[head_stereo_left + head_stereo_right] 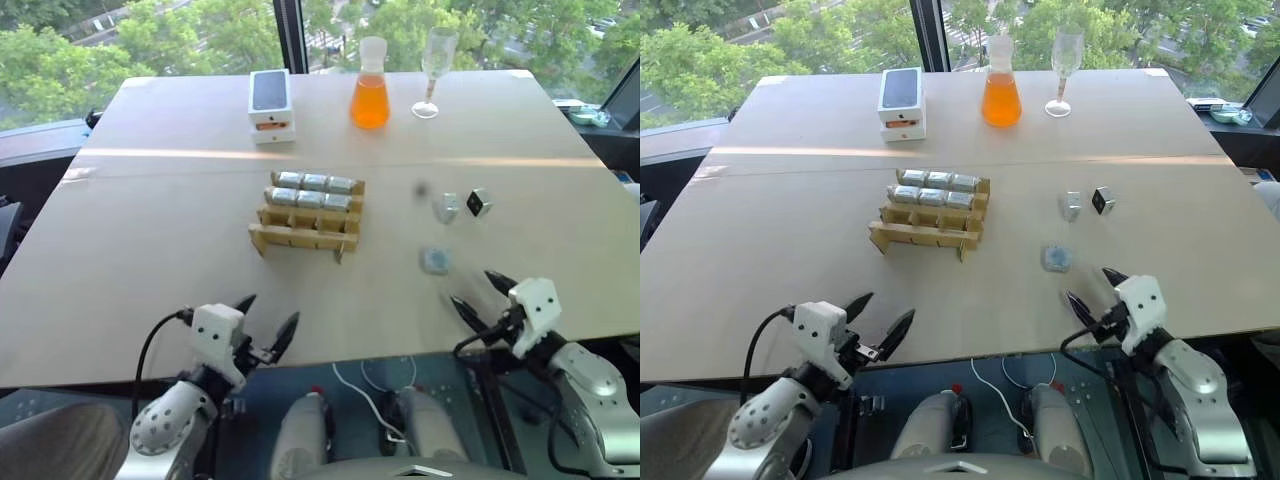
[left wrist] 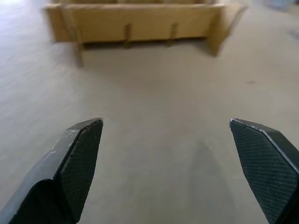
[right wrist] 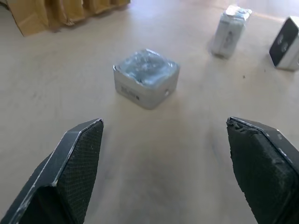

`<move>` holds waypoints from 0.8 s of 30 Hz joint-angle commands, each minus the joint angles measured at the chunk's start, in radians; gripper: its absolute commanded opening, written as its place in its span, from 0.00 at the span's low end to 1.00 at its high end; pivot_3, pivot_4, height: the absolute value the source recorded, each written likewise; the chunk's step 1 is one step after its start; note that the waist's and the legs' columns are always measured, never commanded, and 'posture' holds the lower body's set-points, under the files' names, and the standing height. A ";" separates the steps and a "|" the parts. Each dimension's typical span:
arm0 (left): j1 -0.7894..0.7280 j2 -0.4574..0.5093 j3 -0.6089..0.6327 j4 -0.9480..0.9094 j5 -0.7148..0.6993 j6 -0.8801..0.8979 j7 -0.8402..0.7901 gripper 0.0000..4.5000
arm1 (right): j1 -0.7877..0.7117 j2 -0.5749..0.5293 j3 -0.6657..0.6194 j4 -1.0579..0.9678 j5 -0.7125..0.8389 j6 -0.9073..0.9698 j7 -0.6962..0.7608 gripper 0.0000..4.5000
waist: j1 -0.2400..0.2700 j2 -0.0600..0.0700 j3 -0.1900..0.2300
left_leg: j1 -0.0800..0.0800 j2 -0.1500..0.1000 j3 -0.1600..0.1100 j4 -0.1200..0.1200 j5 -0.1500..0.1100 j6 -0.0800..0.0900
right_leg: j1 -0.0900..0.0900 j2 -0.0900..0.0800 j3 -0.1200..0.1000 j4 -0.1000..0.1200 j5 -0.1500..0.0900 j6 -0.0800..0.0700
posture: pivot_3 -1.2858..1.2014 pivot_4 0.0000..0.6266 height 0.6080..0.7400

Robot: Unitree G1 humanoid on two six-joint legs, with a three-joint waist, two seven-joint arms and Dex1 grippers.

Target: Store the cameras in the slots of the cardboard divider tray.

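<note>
Starting at the robot's left, the left gripper [image 1: 268,322] hangs at the near table [image 1: 150,250] edge with its fingers spread wide and nothing between them, aimed toward the cardboard divider tray [image 1: 306,224]. That tray sits mid-table; its two far rows hold six cameras [image 1: 313,190], while the near row stands empty, likely left for the three loose ones. Further right lie those three: the nearest camera [image 3: 146,77] just ahead of the right gripper [image 1: 482,292], then a second camera [image 1: 445,207] and a dark-faced camera [image 1: 478,202] beyond it. The right gripper's fingers are apart and empty, framing the nearest camera, seemingly lined up for a pick.
</note>
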 commanded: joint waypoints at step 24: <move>-0.416 0.641 0.171 0.131 -0.419 0.240 -0.727 1.00 | -0.611 -0.237 0.193 0.579 -0.026 0.018 0.588 0.92 | -0.001 0.004 0.001 | 0.001 0.000 0.001 0.001 0.000 0.000 | 0.002 0.004 0.001 -0.001 0.000 -0.001 | 0.52 0.24 1.00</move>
